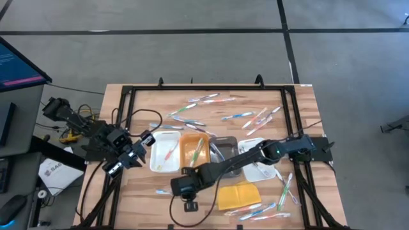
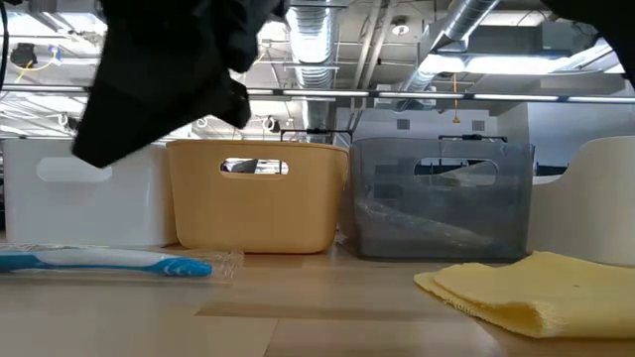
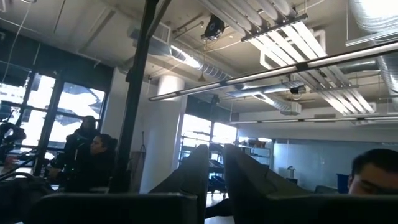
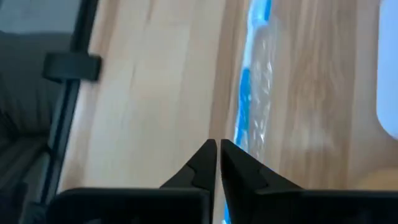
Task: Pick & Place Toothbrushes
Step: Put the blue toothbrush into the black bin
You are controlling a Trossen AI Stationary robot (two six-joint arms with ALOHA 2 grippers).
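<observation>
The wooden bench (image 1: 211, 211) carries a row of trays across its middle: a white tray (image 1: 165, 153) on the left with a toothbrush lying in it, an orange tray (image 1: 193, 152) beside it also holding one, a grey tray (image 1: 225, 153) next, and another white tray (image 1: 261, 171) on the right, largely under the right arm. A yellow pad (image 1: 238, 195) lies near the front edge, just right of centre. The right arm stretches across the trays toward the front, and its gripper (image 1: 185, 186) hangs over the bench in front of the orange tray, fingers (image 4: 239, 171) brought together with nothing visibly between them (a blue toothbrush (image 4: 254, 81) in clear wrapping lies on the wood just beyond the tips). The left gripper (image 1: 135, 153) waits at the left edge beside the white tray, its fingers (image 3: 249, 180) almost closed on nothing. Loose toothbrushes (image 1: 211, 108) are scattered over the far half of the bench, and more toothbrushes (image 1: 271, 198) lie at the front right, beside the pad.
</observation>
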